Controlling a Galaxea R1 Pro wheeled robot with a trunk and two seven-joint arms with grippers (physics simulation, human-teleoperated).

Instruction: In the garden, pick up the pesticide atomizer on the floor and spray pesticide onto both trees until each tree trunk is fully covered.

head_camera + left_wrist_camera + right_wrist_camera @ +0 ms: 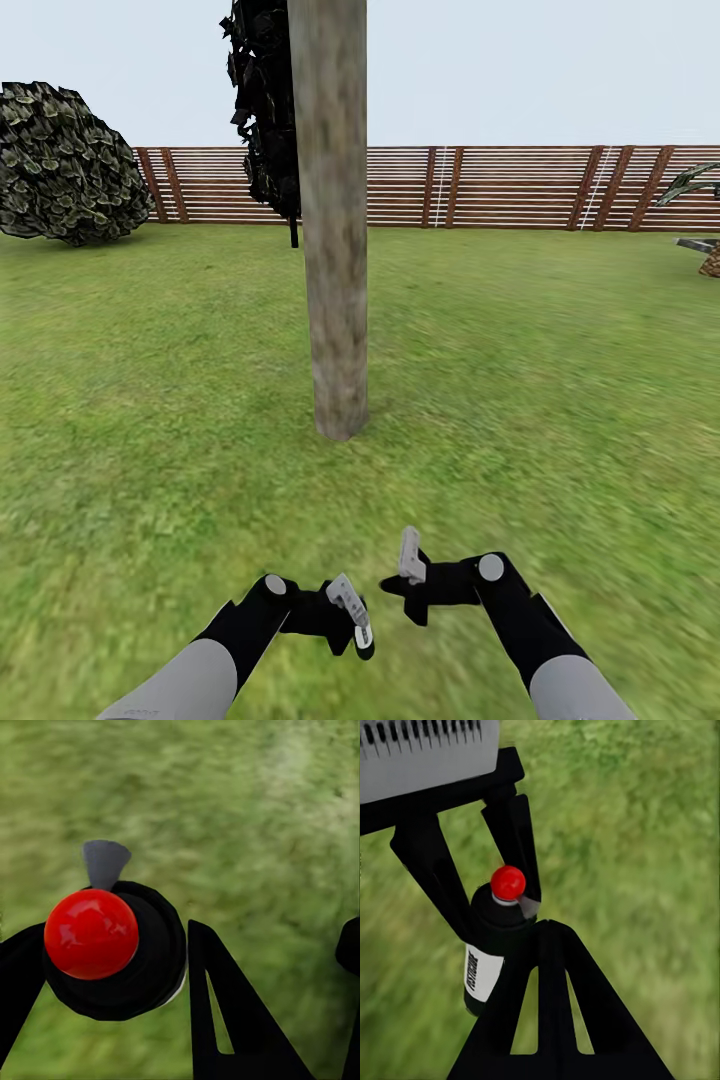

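While the head view looks across the grass lawn (520,400) toward the red-brown slat fence (500,187), the pesticide atomizer (112,949) sits clamped between the fingers of the left gripper (350,612), low in front of the robot. Up close it is a small dark, nearly black bottle with a glossy red round top and a pale grey trigger nozzle jutting from just under that cap. From the right wrist camera the same bottle (495,945) shows a white label with dark lettering on its side, too small to read, and the left gripper's black fingers (514,825) press against it from both sides. The right gripper (410,575) hovers just beside the left one; I cannot tell whether its jaws are apart or together. A thick, straight tree trunk (332,220) of mottled grey-beige bark stands ahead of both arms, with dark jagged foliage (262,110) behind it and a rounded mottled bush (65,165) off to the left by the fence.
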